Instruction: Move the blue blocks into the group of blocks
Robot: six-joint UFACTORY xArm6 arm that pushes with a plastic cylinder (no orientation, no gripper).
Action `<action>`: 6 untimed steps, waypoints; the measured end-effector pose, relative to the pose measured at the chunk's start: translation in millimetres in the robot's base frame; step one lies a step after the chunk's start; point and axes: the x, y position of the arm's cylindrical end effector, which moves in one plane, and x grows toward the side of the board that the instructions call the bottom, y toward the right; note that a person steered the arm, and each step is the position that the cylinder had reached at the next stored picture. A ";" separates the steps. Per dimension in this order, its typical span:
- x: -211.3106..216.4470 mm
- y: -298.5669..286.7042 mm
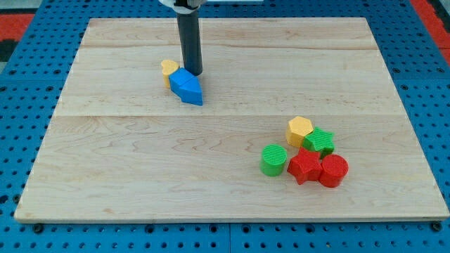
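Observation:
Two blue angular blocks lie on the wooden board (140, 154) at the upper left of the middle. A small yellow block (169, 68) touches their upper left side. My tip (193, 73) stands right behind the blue blocks, at their top right edge, touching or almost touching them. A group of blocks sits at the lower right: a yellow hexagon (299, 130), a green star (320, 141), a green cylinder (273, 159), a red star (304, 166) and a red round block (333, 170). Two blue blocks show.
The board rests on a blue pegboard surface (28, 84) with a red strip (430, 17) at the top corners. The rod (189, 39) rises out of the view's top.

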 end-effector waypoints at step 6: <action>56.5 28.5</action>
